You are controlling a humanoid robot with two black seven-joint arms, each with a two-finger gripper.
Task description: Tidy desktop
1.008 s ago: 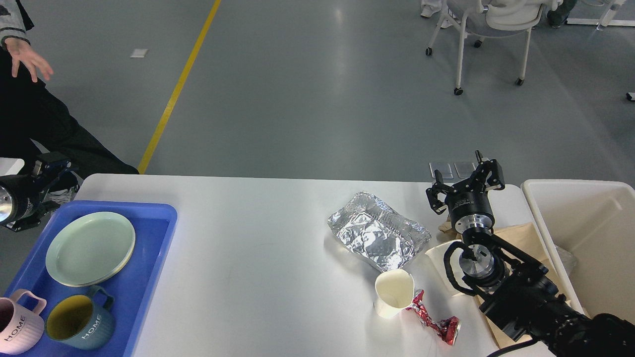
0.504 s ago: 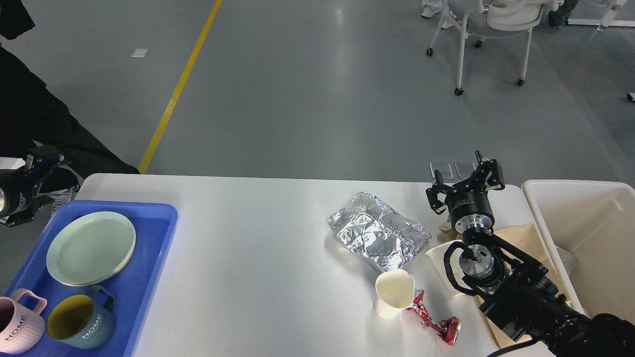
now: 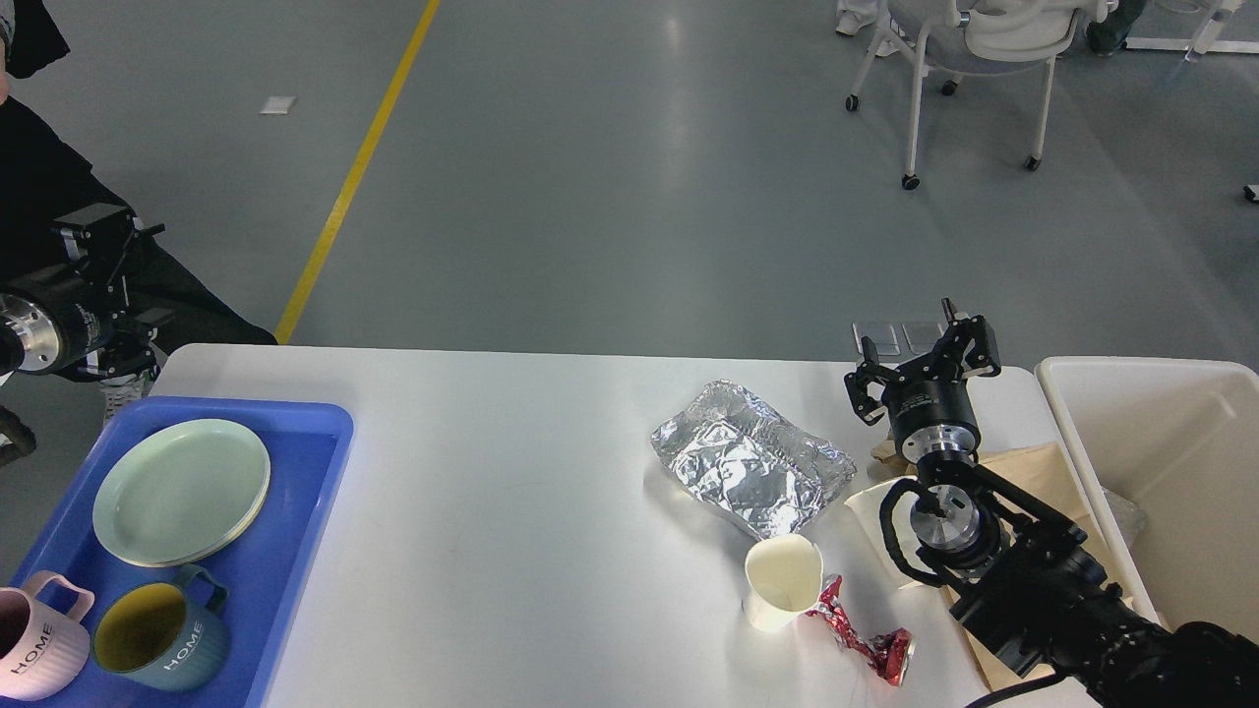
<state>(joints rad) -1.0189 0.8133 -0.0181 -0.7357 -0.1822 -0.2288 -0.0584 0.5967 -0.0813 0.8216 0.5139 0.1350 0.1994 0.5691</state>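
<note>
The white desktop [image 3: 492, 472] carries a crumpled foil packet [image 3: 748, 457], a white paper cup [image 3: 782, 580] standing beside a crushed red wrapper [image 3: 866, 639], and brown paper [image 3: 1033, 472] under my right arm. My right gripper [image 3: 920, 362] hovers over the back right of the desktop, just right of the foil, open with nothing between its fingers. My left gripper [image 3: 103, 236] is raised off the desktop's left end, beyond the tray. It shows dark against dark trousers, so its fingers cannot be told apart.
A blue tray [image 3: 295, 511] at the front left holds stacked green plates [image 3: 182, 492], a blue mug [image 3: 162, 634] and a pink mug [image 3: 34, 644]. A cream bin [image 3: 1170, 452] stands off the right edge. A person's legs are at far left, a wheeled chair [image 3: 974, 59] behind.
My left gripper has risen and moved away from the tray's back corner. The person's hand at top left is gone from view. My right arm has not moved.
</note>
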